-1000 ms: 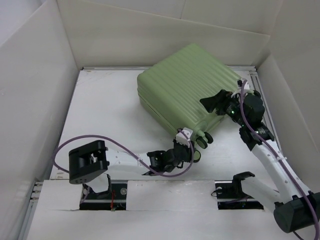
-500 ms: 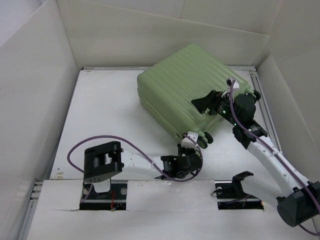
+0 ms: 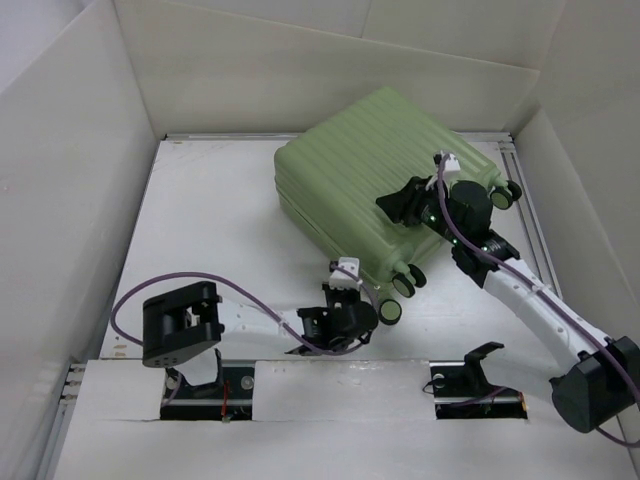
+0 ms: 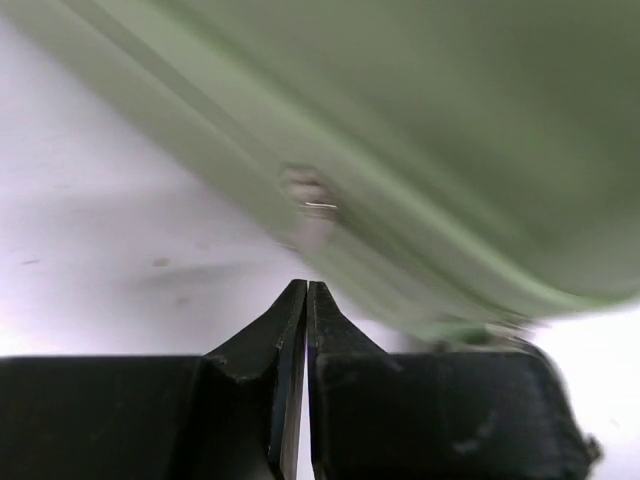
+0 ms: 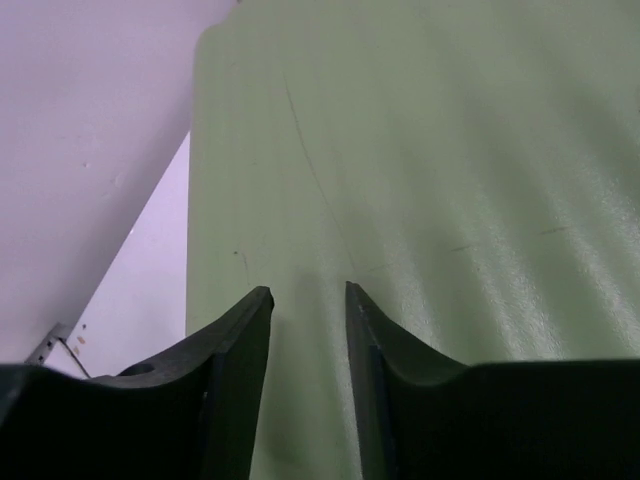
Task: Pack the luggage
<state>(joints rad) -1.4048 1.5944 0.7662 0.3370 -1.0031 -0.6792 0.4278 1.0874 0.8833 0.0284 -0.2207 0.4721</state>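
Note:
The luggage is a pale green ribbed suitcase, closed and lying flat at the back right. My left gripper is shut and empty, low above the table just in front of the suitcase's near side. In the left wrist view its tips sit just below the luggage, under a blurred zip pull on the side seam. My right gripper hovers over the lid, jaws a little apart and empty. In the right wrist view, the gripper has the green shell behind it.
Black-and-green caster wheels stick out at the suitcase's near corner, one close to my left wrist, another at the right. White walls enclose the table on three sides. Bare white tabletop lies left of the suitcase.
My left gripper has drawn back and slid left along the suitcase's near side. My right gripper has moved left and farther over the lid. The suitcase has not visibly moved.

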